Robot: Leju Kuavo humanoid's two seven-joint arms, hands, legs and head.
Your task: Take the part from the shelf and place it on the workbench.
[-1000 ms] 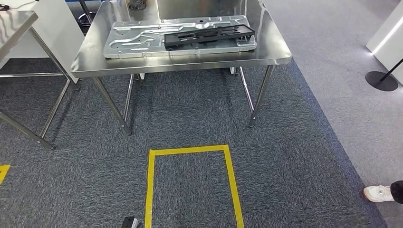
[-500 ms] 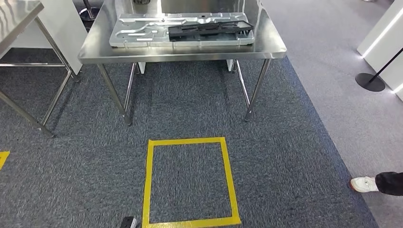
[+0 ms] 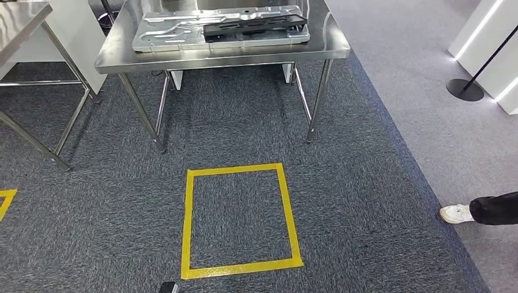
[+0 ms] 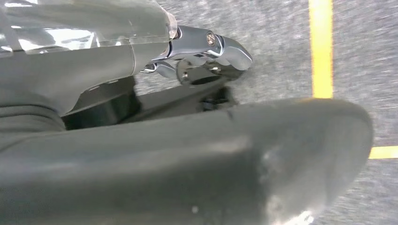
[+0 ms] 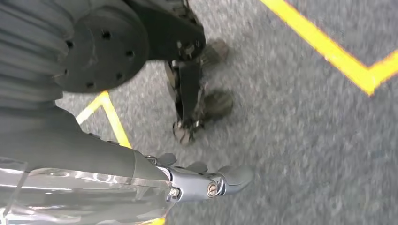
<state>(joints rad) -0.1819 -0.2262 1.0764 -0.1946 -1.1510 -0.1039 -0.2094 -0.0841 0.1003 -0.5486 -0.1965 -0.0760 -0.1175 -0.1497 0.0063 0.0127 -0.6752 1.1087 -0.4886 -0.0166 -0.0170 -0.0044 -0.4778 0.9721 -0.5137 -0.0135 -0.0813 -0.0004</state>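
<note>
A long black part (image 3: 253,24) lies on a large silver stamped plate (image 3: 177,32), which rests on the steel workbench (image 3: 220,58) at the top of the head view. My left hand (image 4: 141,154) hangs over the grey carpet, its thick thumb close to the camera and its metal fingers (image 4: 209,49) apart from it, with nothing in it. Over the carpet my right hand (image 5: 197,183) also hangs, its fingers (image 5: 234,176) loosely extended and holding nothing.
A yellow tape square (image 3: 188,220) marks the carpet in front of the workbench. A second steel table (image 3: 21,21) stands at the left. A person's white shoe (image 3: 455,213) and dark trouser leg are at the right edge. A stanchion base (image 3: 464,90) stands at the far right.
The whole picture has shifted: the camera has backed away from the workbench, so the table sits higher and the full yellow square shows. The person's foot has stayed in place.
</note>
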